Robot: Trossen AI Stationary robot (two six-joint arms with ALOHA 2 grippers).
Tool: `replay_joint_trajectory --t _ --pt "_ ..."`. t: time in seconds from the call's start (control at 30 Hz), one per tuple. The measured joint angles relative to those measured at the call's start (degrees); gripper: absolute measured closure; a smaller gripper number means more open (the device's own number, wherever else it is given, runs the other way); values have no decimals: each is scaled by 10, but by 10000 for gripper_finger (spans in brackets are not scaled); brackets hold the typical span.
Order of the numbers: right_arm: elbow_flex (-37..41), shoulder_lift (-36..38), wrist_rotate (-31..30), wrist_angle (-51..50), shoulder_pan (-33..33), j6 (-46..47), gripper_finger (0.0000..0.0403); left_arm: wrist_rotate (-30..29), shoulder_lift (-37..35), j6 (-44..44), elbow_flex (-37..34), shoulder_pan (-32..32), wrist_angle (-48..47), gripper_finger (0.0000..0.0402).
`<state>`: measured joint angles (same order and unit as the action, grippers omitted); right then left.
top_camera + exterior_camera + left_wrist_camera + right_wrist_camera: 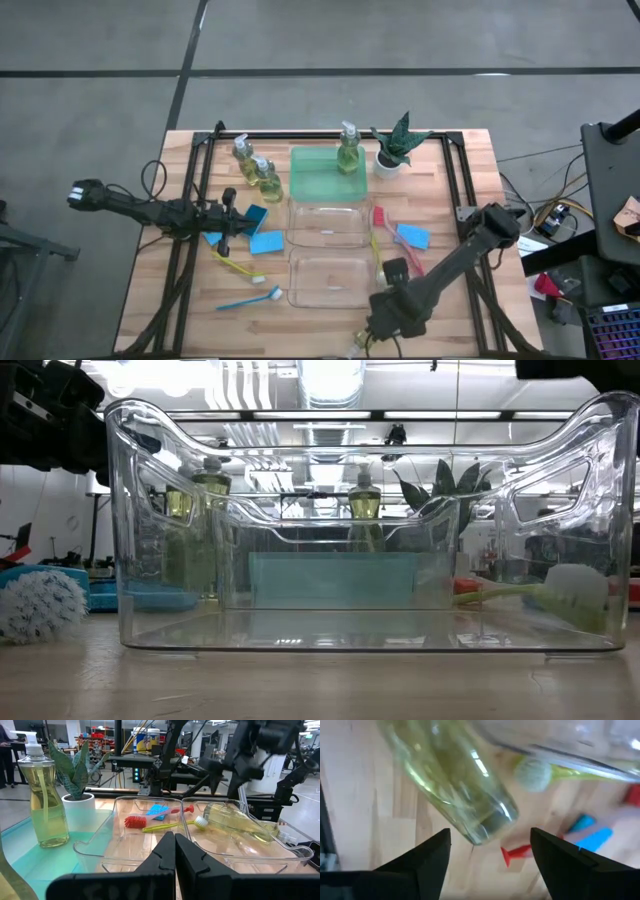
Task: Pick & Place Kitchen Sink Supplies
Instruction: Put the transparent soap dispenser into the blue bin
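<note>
Pump bottle (455,795) lying loose before open right hand (490,855).

Left arm (150,208): dark, slim, jointed links, a thin black cable looped beside its middle. Left gripper (174,851): two black wedge-shaped fingers, matte, with straight inner faces.
Right arm (450,262): dark, thicker links, a blocky wrist housing. Right gripper (490,852): two black fingers with flat tops and angled inner edges.
</note>
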<state>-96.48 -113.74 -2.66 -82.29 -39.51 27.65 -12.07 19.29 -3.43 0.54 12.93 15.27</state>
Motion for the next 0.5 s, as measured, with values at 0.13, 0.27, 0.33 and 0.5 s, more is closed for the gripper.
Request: replay_joint_trajectory --t 0.13,0.27,0.33,0.5 --pt "25 -6 -9 31 -6 -24 125 0 0 0 0 0 0 401" --pt "65 7 -7 113 -8 -23 131 0 0 0 0 0 0 401" --pt "77 12 -6 135 -10 -23 135 0 0 0 0 0 -2 401" --pt "96 13 -2 171 -22 -23 140 0 1 0 0 0 -9 401"
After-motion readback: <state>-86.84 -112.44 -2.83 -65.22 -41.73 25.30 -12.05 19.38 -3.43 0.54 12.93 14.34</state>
